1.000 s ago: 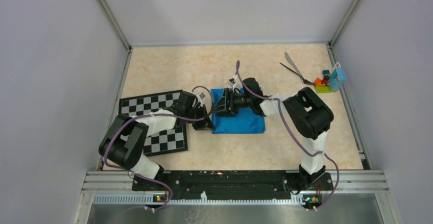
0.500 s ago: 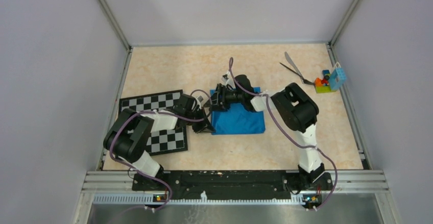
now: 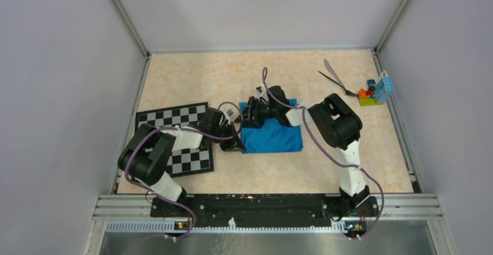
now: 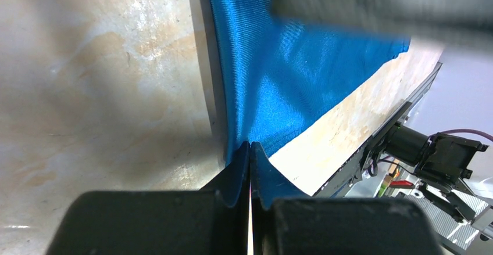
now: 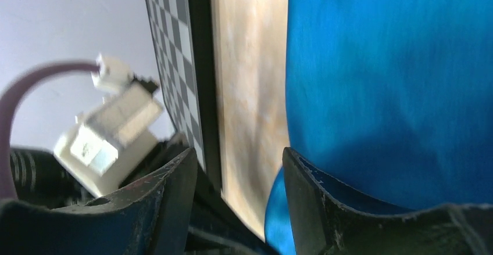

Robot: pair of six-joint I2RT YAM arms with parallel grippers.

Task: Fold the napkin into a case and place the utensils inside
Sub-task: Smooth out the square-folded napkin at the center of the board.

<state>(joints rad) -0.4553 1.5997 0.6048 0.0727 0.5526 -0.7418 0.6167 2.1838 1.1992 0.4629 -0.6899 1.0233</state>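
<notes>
Left gripper [image 4: 250, 149] is pinching the napkin [image 3: 274, 137] at its near-left corner, fingers clamped tight on the cloth. Right gripper [image 5: 238, 168] is hanging over the far-left corner, fingers spread apart. Napkin's lying mid-counter [image 3: 192, 81], and the utensils [image 3: 335, 78] are sitting well apart by the far-right corner.

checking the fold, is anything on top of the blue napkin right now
Nothing lies on the napkin where visible. The right gripper hangs open over its far left corner, hiding that part; the left gripper pinches its left edge.
</notes>
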